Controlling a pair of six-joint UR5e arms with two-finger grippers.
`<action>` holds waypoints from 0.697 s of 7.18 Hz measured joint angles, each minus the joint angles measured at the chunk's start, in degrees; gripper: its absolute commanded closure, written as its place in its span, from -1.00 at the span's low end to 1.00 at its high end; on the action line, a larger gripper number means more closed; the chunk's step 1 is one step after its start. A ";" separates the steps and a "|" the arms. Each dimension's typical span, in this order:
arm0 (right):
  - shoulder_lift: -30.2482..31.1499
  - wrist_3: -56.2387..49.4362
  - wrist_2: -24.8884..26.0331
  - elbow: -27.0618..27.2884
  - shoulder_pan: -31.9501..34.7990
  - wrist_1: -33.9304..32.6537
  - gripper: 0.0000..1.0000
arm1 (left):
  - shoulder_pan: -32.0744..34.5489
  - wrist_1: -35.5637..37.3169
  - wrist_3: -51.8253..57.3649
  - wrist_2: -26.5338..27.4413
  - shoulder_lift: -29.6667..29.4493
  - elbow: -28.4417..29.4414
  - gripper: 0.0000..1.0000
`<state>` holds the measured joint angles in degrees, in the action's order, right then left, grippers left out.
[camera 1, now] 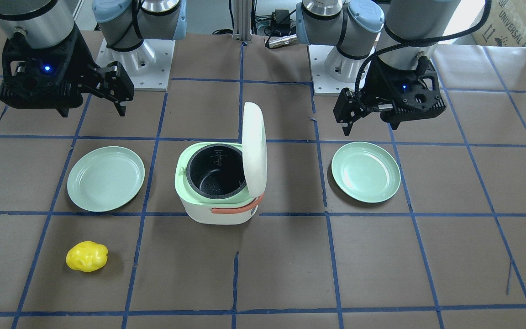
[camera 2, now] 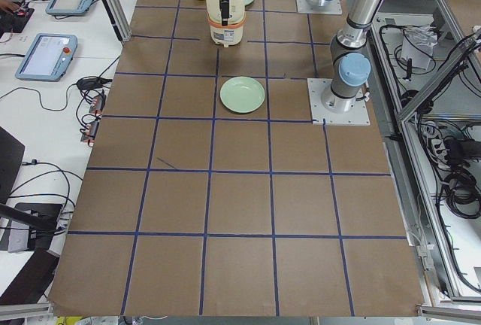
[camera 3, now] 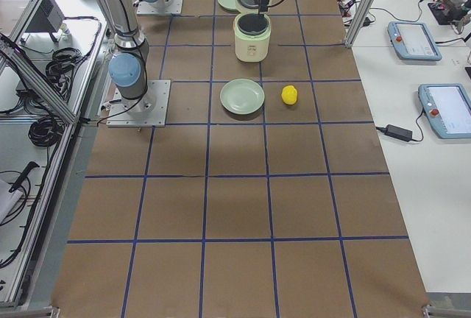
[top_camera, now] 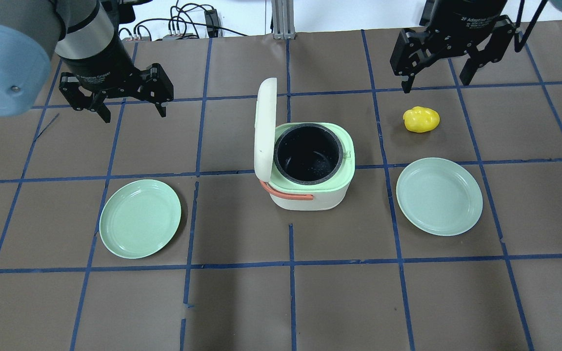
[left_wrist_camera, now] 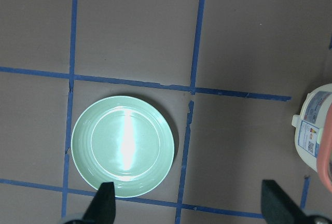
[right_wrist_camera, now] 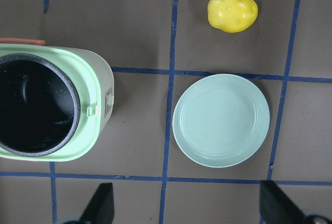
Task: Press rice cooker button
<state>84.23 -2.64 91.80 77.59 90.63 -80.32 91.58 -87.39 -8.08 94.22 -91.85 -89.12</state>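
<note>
The white rice cooker [top_camera: 310, 195] with a green rim stands mid-table. Its lid [top_camera: 264, 129] stands open and upright, and the black inner pot is empty. A small green latch tab [top_camera: 347, 155] sits on the rim; I see no other button clearly. My left gripper [top_camera: 133, 112] is open and empty, hovering left of the cooker and well apart from it. My right gripper [top_camera: 434, 80] is open and empty, hovering to the cooker's far right. The right wrist view shows the cooker [right_wrist_camera: 98, 94] at left, the left wrist view only its edge [left_wrist_camera: 314, 130].
A green plate [top_camera: 140, 218] lies left of the cooker and another green plate [top_camera: 439, 196] lies to its right. A yellow potato-like object [top_camera: 421, 119] lies beyond the right plate, under my right gripper. An orange handle [top_camera: 288, 194] hangs on the cooker's near side.
</note>
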 measured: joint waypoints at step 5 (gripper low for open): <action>0.19 1.51 -0.70 3.42 -1.07 -7.32 -0.99 | 0.00 0.03 0.06 0.00 0.00 0.00 -1.00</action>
<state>84.42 -1.13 91.10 81.02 89.57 -87.64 91.58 -87.36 -8.02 94.22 -91.85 -89.12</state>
